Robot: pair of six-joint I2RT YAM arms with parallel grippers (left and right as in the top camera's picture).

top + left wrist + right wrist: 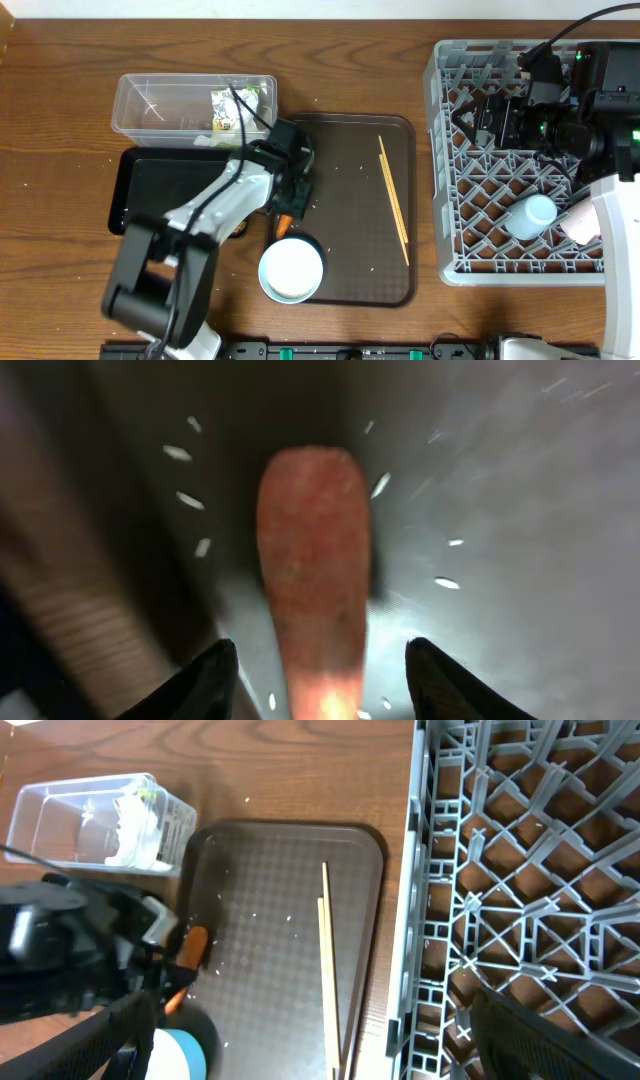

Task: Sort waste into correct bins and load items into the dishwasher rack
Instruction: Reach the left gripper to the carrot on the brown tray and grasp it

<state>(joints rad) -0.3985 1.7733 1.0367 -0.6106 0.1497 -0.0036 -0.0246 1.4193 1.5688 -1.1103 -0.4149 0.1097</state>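
Observation:
A small orange carrot [284,222] lies on the left side of the brown serving tray [350,290]. My left gripper [291,205] is open with a fingertip on either side of the carrot [310,550] and a gap on both sides; its jaws show in the left wrist view [320,680]. Loose white rice [190,500] is scattered around it. The clear tub [150,100] holds the white napkin [228,125] and the snack wrapper [222,100]. The black tray [150,170] lies under my left arm. My right gripper [472,115] is open and empty above the grey rack [440,150]; its fingers also show in the right wrist view [320,1050].
A white bowl [291,268] with a light blue rim sits at the tray's front left, with a dark dish edge [312,243] behind it. The wooden chopsticks [393,200] lie on the tray's right side. A light blue cup [530,215] and a pink cup [580,225] are in the rack.

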